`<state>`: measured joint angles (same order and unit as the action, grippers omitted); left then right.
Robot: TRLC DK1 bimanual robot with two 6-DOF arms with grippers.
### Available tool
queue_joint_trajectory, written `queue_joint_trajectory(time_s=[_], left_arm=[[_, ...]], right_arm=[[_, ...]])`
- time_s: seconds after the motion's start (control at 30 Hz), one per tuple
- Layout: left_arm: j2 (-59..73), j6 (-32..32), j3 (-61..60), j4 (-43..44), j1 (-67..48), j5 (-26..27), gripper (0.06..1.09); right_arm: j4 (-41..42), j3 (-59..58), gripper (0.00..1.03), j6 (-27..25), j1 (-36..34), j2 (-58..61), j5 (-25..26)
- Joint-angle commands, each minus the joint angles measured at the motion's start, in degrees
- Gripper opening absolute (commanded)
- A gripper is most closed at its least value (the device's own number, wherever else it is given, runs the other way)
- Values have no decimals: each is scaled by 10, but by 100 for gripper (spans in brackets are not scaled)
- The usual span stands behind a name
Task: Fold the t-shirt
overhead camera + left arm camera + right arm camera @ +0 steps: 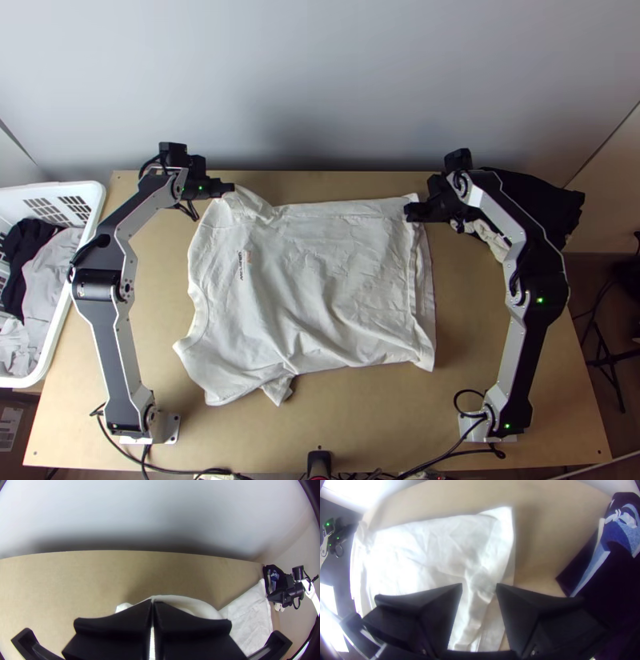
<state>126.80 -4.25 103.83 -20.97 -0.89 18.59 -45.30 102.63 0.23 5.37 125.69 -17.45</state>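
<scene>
The left pincer (230,189) is pressing together on the white t-shirt (320,280) at its far sleeve end; the right pincer (410,212) is hovering, fingers apart, over the far hem corner. Between them, the shirt is lying wrinkled and mostly spread across the tabletop (240,440). A dark cloth bundle (564,210) is resting right of it; a white basket (98,200) holding clothes is standing left.

The left gripper (227,190) is closed, the right gripper's (411,213) fingers parted.
</scene>
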Motion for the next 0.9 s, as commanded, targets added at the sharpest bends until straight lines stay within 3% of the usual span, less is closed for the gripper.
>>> queue_joint_trajectory(time_s=[0.0,0.17,0.87], left_arm=[[-4,4,1,-2,2,1,9],[-9,4,1,-6,4,1,9],[-15,-3,18,-14,32,1,9]], right_arm=[[-7,-1,34,4,9,0,-3],[-7,8,3,4,9,1,-3],[-7,243,3,30,-4,85,-2]])
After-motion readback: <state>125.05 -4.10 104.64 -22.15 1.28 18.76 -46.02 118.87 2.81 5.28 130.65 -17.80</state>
